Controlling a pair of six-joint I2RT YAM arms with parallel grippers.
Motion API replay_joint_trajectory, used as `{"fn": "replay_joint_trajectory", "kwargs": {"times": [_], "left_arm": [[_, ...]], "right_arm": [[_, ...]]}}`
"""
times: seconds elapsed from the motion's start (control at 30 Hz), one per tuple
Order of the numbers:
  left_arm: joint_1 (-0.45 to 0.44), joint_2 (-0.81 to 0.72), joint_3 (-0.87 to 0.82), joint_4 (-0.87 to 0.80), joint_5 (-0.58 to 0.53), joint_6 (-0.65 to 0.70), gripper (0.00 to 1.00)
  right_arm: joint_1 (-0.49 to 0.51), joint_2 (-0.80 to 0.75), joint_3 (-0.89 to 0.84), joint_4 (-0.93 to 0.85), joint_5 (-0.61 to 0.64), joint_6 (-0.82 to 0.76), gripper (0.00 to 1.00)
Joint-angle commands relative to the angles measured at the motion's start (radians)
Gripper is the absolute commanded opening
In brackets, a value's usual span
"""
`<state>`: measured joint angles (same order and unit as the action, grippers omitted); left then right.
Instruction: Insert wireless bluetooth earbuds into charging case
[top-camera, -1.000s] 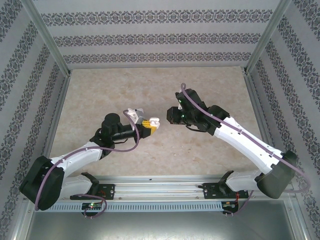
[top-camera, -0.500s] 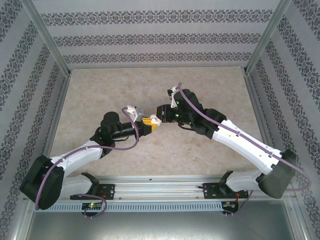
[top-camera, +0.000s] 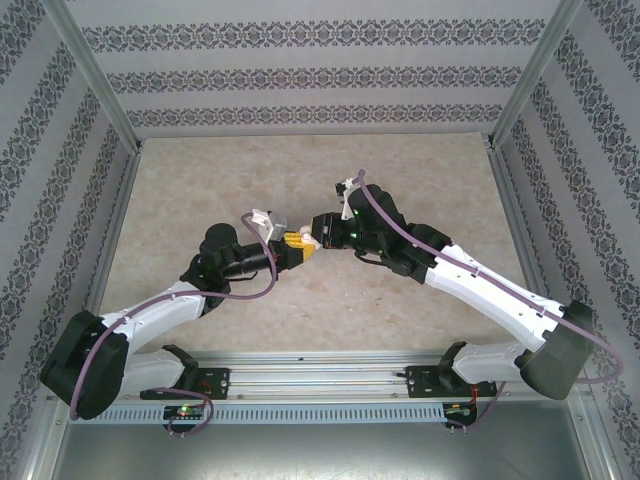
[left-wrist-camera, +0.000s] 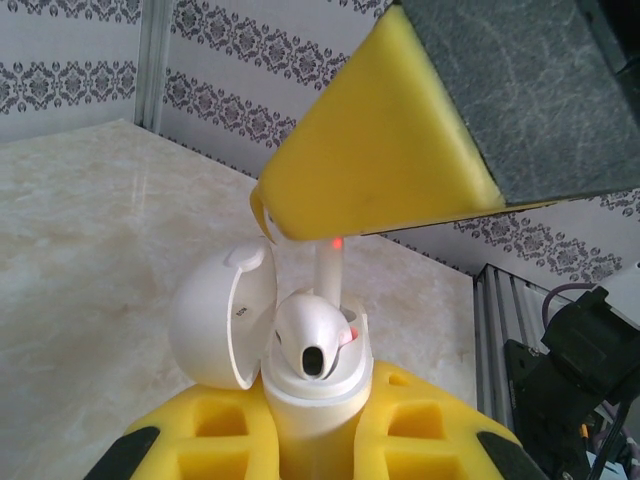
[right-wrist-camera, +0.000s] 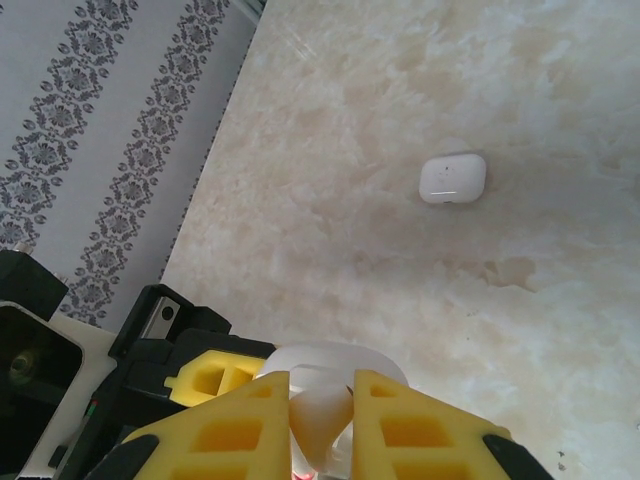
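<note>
My left gripper (left-wrist-camera: 320, 445) is shut on the body of a white charging case (left-wrist-camera: 318, 395), which stands upright with its lid (left-wrist-camera: 215, 320) swung open to the left. One white earbud (left-wrist-camera: 312, 342) sits in the case's near slot. My right gripper (right-wrist-camera: 322, 400) is shut on a second earbud (right-wrist-camera: 320, 422), right above the open case (right-wrist-camera: 335, 358). In the left wrist view that earbud's stem (left-wrist-camera: 328, 265) hangs from the right gripper's yellow finger (left-wrist-camera: 380, 150) and reaches down into the case behind the seated earbud. The two grippers meet over the middle of the table (top-camera: 306, 240).
A second white case (right-wrist-camera: 453, 178) lies shut on the marble tabletop (right-wrist-camera: 400, 90), beyond the right gripper. Patterned walls (top-camera: 320, 75) and metal frame posts (top-camera: 90, 70) enclose the table on three sides.
My right gripper has swung left and slightly up with its earbud until it stands at the case in my left gripper. The left arm has barely moved.
</note>
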<state>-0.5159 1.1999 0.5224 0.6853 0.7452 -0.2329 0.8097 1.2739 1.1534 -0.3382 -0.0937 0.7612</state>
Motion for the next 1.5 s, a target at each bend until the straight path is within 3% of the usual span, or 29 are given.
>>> {"fn": "replay_joint_trajectory", "kwargs": {"times": [0.0, 1.0, 1.47], "left_arm": [[-0.005, -0.002, 0.011, 0.074, -0.006, -0.023, 0.00], [-0.005, 0.001, 0.006, 0.077, -0.005, -0.021, 0.00], [-0.004, -0.001, 0.003, 0.073, -0.003, -0.018, 0.00]], "right_arm": [[0.016, -0.016, -0.017, 0.026, 0.020, 0.015, 0.17], [0.012, 0.083, 0.112, -0.214, -0.025, 0.082, 0.18], [0.012, 0.096, 0.168, -0.282, 0.007, 0.072, 0.40]]}}
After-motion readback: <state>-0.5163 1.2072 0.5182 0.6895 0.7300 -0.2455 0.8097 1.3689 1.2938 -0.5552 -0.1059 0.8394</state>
